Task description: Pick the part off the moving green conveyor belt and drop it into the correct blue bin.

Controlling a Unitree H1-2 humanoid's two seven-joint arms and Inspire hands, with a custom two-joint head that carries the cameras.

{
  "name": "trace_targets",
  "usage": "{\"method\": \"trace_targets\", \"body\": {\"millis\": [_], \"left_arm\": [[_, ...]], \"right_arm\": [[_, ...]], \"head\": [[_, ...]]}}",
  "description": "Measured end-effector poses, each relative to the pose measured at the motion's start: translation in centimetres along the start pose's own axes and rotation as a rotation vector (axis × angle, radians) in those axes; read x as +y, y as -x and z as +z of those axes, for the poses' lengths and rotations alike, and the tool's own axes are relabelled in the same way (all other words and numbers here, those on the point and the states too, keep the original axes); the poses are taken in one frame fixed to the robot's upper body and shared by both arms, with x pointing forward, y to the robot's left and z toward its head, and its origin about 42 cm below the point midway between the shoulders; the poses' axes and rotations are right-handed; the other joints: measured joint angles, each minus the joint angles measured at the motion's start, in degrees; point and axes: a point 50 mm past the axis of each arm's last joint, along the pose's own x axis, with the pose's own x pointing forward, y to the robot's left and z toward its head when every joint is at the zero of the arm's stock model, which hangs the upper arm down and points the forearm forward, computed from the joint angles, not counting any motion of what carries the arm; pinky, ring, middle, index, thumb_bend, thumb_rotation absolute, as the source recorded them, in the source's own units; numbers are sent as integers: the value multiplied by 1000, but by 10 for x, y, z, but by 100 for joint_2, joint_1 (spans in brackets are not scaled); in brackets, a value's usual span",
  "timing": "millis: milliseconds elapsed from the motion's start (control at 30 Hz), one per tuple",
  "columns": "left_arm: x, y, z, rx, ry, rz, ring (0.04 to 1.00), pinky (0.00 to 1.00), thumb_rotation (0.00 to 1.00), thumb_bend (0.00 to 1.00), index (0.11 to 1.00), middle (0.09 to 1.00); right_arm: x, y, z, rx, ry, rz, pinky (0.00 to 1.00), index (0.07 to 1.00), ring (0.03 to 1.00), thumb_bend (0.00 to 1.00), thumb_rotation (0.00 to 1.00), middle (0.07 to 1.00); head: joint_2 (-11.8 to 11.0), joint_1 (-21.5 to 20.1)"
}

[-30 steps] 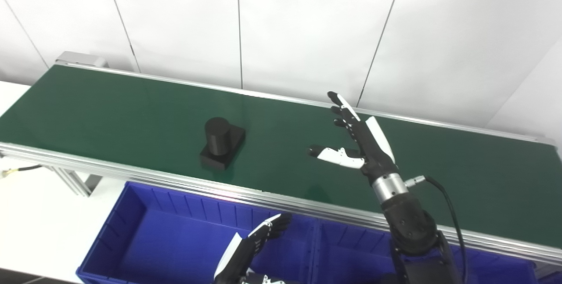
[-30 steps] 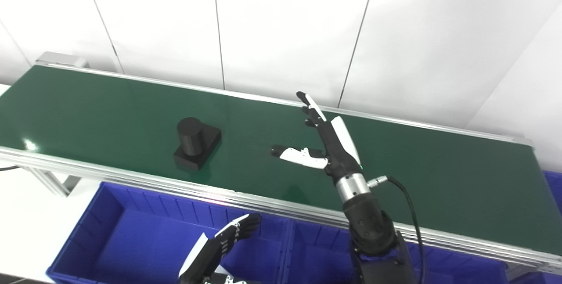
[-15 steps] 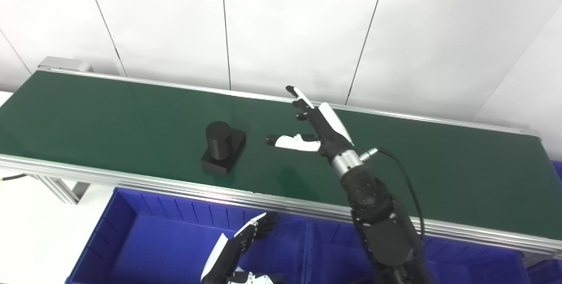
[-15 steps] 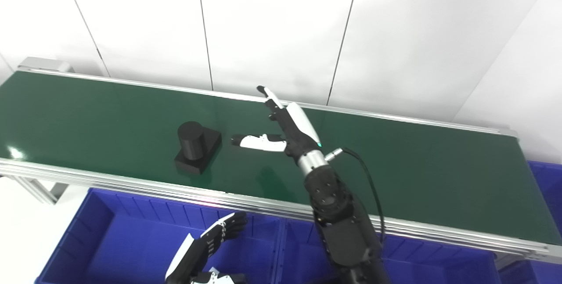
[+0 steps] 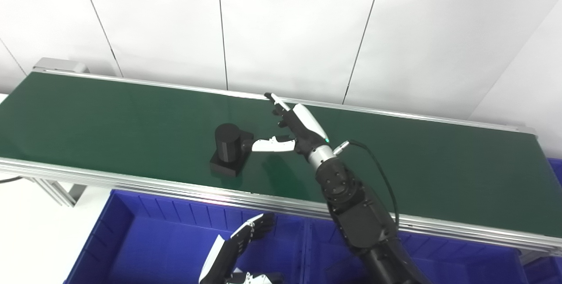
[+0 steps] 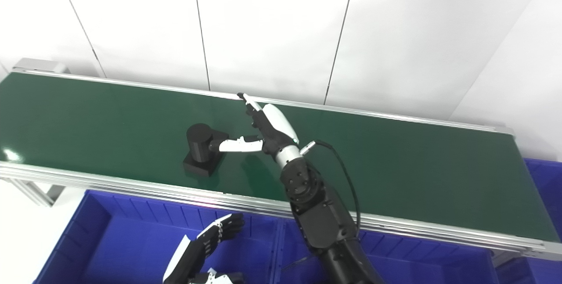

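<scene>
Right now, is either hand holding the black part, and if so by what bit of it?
No. The right hand is open beside the black part, thumb reaching its cylinder. The left hand waits open over the blue bin.

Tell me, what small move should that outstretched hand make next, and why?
Probably close around the part. The right hand is open beside it on the belt, thumb at the part's cylinder and fingers spread above, so nothing is gripped yet. The left hand waits over a bin.
</scene>
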Motion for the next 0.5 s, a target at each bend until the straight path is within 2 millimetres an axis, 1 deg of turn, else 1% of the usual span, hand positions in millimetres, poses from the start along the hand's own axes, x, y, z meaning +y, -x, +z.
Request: {"method": "trace_targets", "body": {"millis": [167,267,367,467,500], "left_arm": [[-1,1,1,-3,-2,7,816,815,482,885,826,825],[-2,2,1,-4,-11,7,810,811,481,882,825,822],[-3,4,0,-4,-18,0,807,811,470,890,819,818],[-2,4,0,-4,-19,4,811,814,462,890,820,821],[-2,5,0,-4,-19,4,813,816,459,892,819,821]], "right_arm": [[6,-8,-5,40,11,25,821,962,914,1000,479,970],[7,-13,-4,44,25,28,831,960,913,1000,462,970],[11,-16,-6,35,45,33,834,956,908,1000,425,968],[15,-20,-9,51,70,46,839,957,913,1000,409,969],[17,-20,-10,51,78,49,856,956,916,1000,403,968]], "head": [[18,0],[35,9],[53,9],[62,17],[62,18]]}}
